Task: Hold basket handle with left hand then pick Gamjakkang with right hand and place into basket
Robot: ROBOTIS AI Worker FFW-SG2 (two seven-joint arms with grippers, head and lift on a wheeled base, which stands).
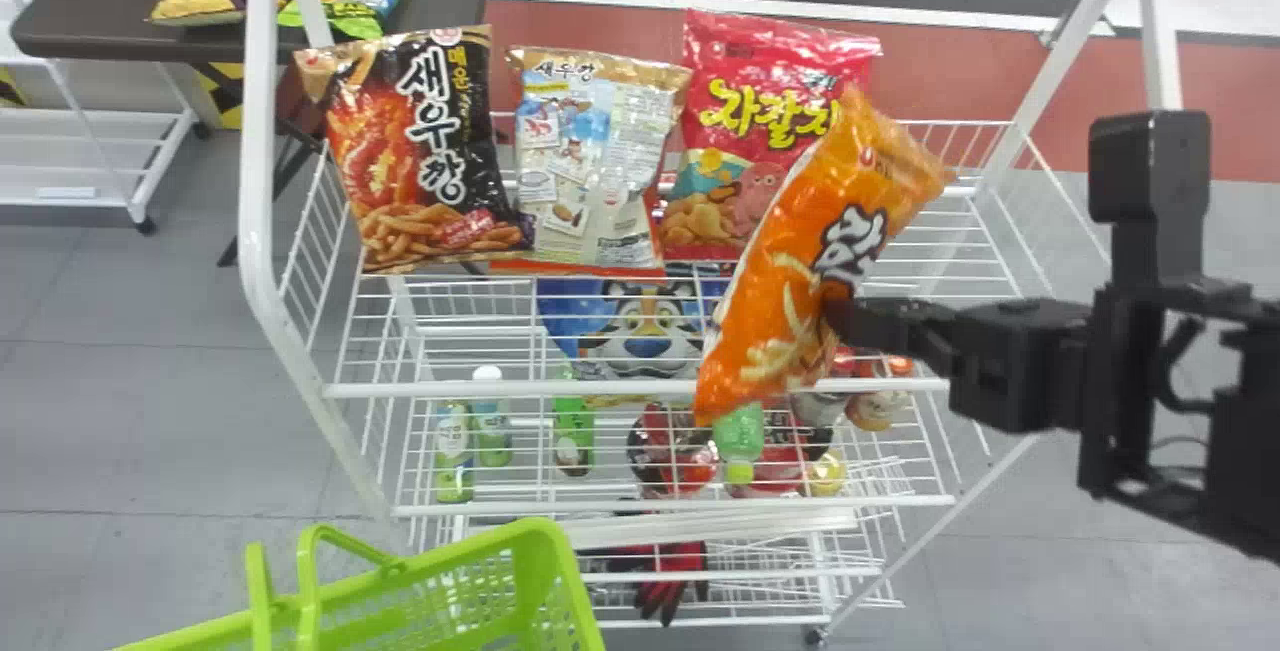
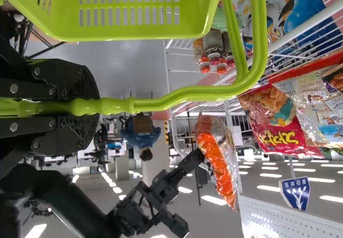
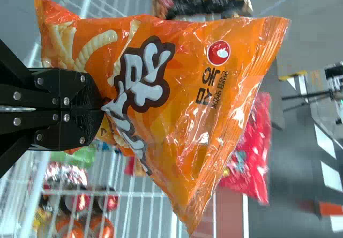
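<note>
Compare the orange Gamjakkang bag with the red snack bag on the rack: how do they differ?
The Gamjakkang bag is orange with stick-shaped snacks pictured, while the red snack bag carries a pink octopus drawing.
The Gamjakkang bag hangs tilted, pinched in the right arm's jaws, which are closed on it; the red snack bag rests on the white wire rack.
Both are glossy packets.

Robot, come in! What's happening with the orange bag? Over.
Left gripper clamped on basket handle. Right gripper pinching orange bag. White rack close by. Over.
</note>
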